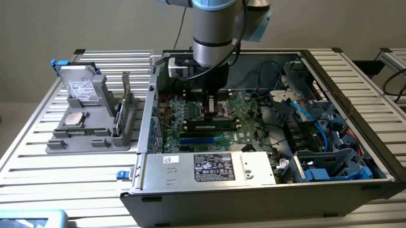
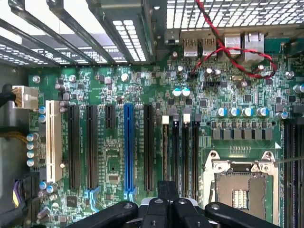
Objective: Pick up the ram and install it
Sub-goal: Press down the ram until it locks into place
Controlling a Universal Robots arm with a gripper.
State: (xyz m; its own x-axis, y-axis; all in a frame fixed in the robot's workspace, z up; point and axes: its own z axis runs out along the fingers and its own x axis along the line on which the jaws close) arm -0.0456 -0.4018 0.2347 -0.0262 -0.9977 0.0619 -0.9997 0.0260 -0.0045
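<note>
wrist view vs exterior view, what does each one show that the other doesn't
Wrist view alone: the white slot, the metal CPU socket frame and the twisted red wire near the rear ports.

Exterior view alone: the whole open grey computer case, the grey parts holder on the slatted table, and a green ram stick seated in a slot.

Both: the green motherboard and the shut gripper.

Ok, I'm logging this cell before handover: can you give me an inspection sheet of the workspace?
Surface: slatted metal table, open PC case on it.
Job's things: ram lying along the memory slots beside the CPU socket; seating unclear.
Clutter: grey fixture holding parts.
Grippers: gripper low over the motherboard, fingers shut.
Cables: red wire, blue cables inside case.
Surroundings: plain wall.
</note>
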